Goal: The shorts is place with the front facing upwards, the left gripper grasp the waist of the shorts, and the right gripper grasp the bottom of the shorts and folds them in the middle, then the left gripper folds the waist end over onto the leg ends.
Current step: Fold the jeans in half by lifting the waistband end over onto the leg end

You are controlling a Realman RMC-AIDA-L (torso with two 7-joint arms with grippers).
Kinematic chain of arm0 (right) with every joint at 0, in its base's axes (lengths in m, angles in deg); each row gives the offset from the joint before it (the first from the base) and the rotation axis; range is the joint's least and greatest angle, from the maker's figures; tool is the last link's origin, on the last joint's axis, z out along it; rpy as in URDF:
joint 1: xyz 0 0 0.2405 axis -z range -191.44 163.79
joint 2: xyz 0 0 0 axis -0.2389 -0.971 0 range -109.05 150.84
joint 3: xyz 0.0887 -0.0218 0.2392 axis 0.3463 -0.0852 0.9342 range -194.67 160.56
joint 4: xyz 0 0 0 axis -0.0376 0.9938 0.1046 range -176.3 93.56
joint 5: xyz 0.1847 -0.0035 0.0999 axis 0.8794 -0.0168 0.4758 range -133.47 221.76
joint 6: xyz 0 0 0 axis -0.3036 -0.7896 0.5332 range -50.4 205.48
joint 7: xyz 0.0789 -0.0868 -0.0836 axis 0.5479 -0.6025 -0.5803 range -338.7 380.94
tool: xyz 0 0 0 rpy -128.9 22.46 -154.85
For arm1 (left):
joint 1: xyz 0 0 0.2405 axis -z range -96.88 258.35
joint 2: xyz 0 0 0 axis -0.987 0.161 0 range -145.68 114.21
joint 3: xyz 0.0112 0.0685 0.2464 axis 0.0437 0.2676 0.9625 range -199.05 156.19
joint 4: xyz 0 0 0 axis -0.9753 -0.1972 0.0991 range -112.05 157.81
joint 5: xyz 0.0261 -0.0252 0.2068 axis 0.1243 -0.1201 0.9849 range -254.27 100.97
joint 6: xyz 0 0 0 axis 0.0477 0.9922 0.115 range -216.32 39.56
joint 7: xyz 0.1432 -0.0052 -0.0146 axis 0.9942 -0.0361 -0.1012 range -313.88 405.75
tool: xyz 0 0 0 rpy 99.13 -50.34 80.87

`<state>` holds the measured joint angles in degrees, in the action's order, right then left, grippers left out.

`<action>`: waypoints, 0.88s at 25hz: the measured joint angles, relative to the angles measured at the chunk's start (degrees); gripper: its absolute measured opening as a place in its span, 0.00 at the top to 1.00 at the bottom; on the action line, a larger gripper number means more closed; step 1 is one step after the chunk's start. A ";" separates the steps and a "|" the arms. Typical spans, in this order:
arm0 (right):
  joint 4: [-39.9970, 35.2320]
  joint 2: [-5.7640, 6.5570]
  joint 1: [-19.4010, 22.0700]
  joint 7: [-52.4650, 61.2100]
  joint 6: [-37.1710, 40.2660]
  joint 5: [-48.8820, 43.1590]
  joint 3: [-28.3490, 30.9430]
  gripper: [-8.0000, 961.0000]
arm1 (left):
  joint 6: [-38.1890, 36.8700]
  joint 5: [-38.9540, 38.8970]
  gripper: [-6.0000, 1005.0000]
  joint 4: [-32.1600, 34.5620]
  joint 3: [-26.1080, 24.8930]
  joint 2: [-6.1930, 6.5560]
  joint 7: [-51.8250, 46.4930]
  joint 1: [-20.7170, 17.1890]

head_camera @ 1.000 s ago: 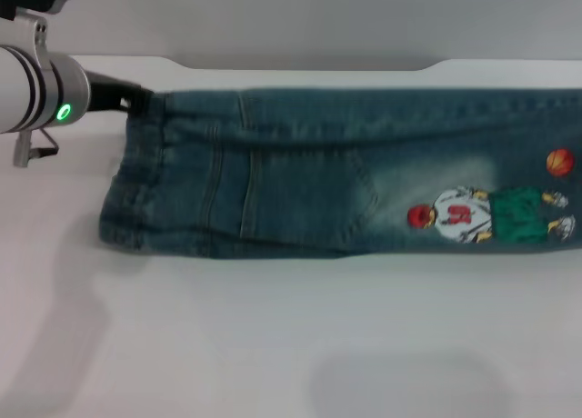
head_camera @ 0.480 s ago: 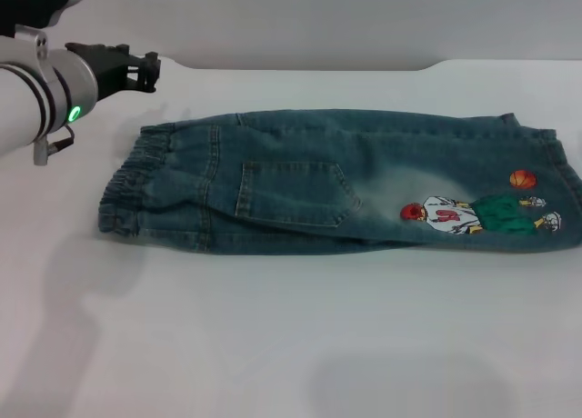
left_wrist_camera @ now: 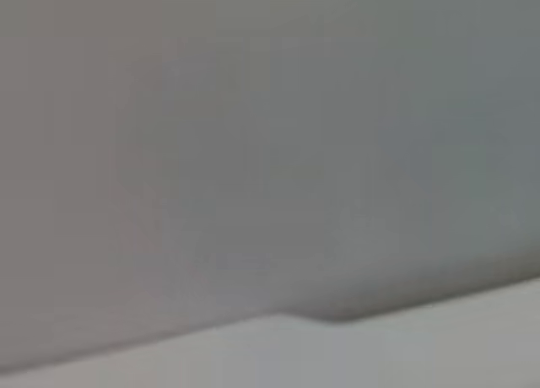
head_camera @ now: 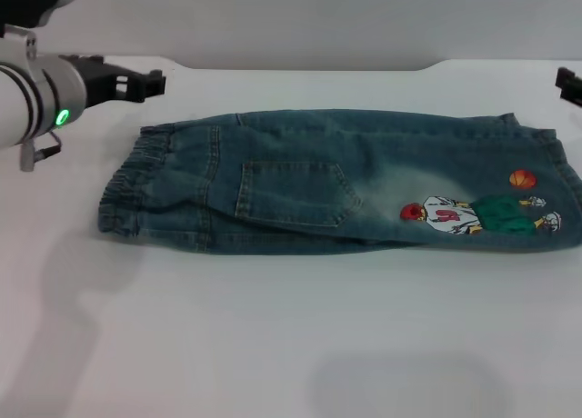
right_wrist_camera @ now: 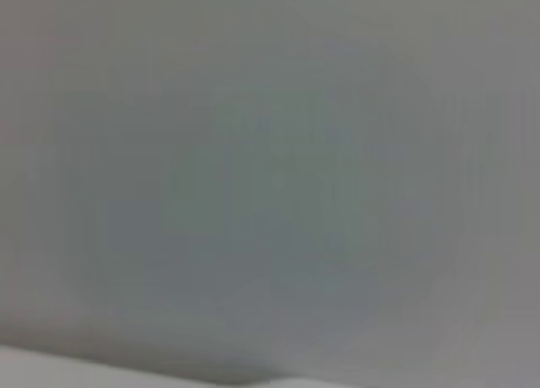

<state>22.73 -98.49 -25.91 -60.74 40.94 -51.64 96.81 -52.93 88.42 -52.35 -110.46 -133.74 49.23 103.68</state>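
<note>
I've got the shorts (head_camera: pixel 336 182) lying flat on the white tabletop (head_camera: pixel 273 345), already folded lengthwise, back pocket (head_camera: pixel 296 195) up. Elastic waist (head_camera: pixel 136 186) sits at my left, leg ends (head_camera: pixel 555 177) w/ the cartoon patch (head_camera: pixel 477 216) at my right. Left gripper (head_camera: pixel 145 80) is up off the cloth, just behind the waist corner, holding nothing; can't tell if its jaws are open or closed. Right gripper (head_camera: pixel 569 84) barely peeks in at the far right edge, apart from the denim; jaws' state can't tell. Both wrist views show only blank grey wall and a strip of white tabletop.
</note>
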 joint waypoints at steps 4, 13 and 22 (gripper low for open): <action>-1.72 -0.20 1.20 -11.48 14.81 5.67 -12.08 0.27 | 5.74 -0.01 0.18 -1.54 -0.59 0.05 0.11 0.25; -18.72 -0.21 -4.37 -55.80 19.20 57.05 -20.89 0.45 | 15.17 -2.57 0.15 -6.29 -1.30 0.07 0.09 0.18; -22.80 -0.31 -3.79 -73.52 6.12 70.25 -22.81 0.91 | 16.73 -2.38 0.15 -8.97 -0.95 0.00 0.33 -0.27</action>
<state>-0.08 -98.80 -29.70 -134.26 47.06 18.61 74.00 -36.20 86.04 -61.32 -111.41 -133.74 49.56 103.41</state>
